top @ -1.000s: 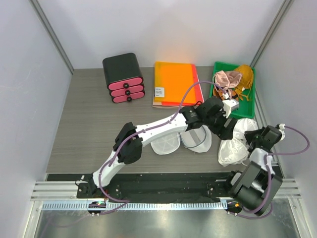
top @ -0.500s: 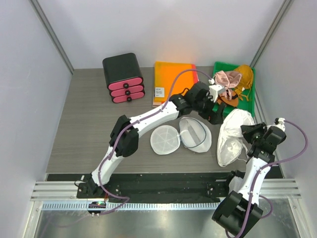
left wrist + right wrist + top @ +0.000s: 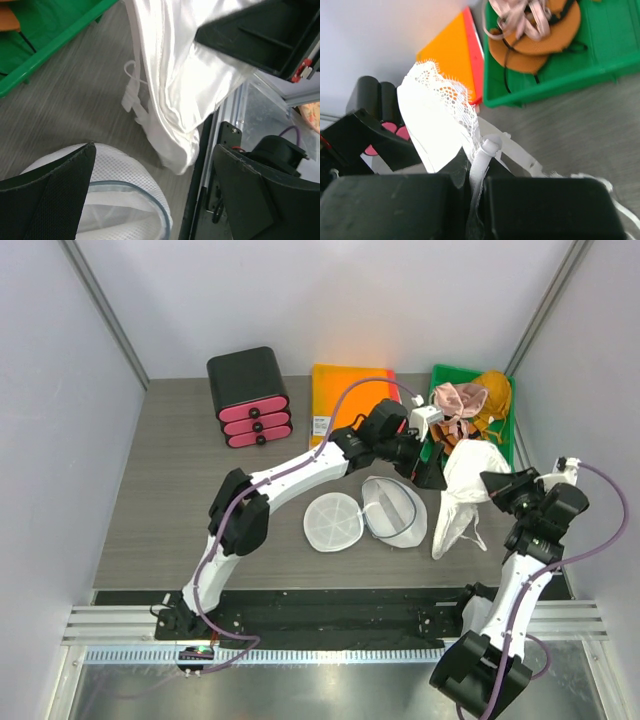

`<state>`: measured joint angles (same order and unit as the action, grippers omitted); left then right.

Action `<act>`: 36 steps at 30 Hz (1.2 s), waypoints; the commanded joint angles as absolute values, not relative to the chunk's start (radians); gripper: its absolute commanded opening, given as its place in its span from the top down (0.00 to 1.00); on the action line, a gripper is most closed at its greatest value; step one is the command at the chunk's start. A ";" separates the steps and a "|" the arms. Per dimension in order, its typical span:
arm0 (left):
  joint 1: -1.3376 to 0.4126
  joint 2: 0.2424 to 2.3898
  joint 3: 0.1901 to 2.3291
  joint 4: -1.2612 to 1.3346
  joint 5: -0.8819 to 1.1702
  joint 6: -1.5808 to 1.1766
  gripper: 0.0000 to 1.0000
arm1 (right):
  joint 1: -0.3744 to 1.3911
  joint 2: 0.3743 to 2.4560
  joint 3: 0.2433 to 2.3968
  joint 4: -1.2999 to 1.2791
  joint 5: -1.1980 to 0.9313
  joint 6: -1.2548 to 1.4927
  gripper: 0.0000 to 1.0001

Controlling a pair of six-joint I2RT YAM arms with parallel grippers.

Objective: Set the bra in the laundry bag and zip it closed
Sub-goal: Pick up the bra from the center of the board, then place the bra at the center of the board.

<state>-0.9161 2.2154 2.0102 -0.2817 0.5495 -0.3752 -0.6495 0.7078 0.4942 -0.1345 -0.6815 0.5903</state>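
White bra (image 3: 458, 502) hoisted beside the open laundry bag (image 3: 395, 512), ready to go in.
The laundry bag lies unzipped, both mesh halves facing up to receive the garment. Right of it the bra hangs raised, the right gripper (image 3: 492, 483) clenched on its lace edge and strap. The left gripper (image 3: 430, 468), at the bag's far right rim, gapes wide and empty, probably to take a second hold.
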 commanded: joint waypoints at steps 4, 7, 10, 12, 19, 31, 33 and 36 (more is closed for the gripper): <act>-0.920 2.000 1.999 -0.241 0.534 -0.406 0.00 | -0.629 0.699 0.701 -0.162 -0.646 0.597 0.99; -0.922 1.924 1.950 -0.226 0.508 -0.431 0.00 | -0.594 0.732 0.813 -0.198 -0.661 0.603 0.99; -0.922 1.829 1.887 -0.204 0.459 -0.445 0.00 | -0.530 0.755 0.943 -0.238 -0.623 0.589 0.99; -0.920 1.778 1.852 -0.213 0.421 -0.460 0.00 | -0.496 0.805 1.082 -0.274 -0.611 0.571 0.99; -0.913 1.533 1.662 -0.247 0.070 -0.506 0.00 | -0.309 0.982 1.396 -0.125 -0.773 0.727 0.99; -0.842 0.965 1.322 -0.550 -0.277 -0.610 0.00 | 0.486 1.241 1.470 -0.061 -0.487 0.608 0.99; -0.842 0.854 1.318 -0.647 -0.316 -0.623 0.01 | 0.582 1.276 1.471 -0.066 -0.402 0.598 0.99; -0.844 0.697 1.325 -0.782 -0.397 -0.644 0.02 | 0.724 1.333 1.459 -0.074 -0.275 0.626 0.99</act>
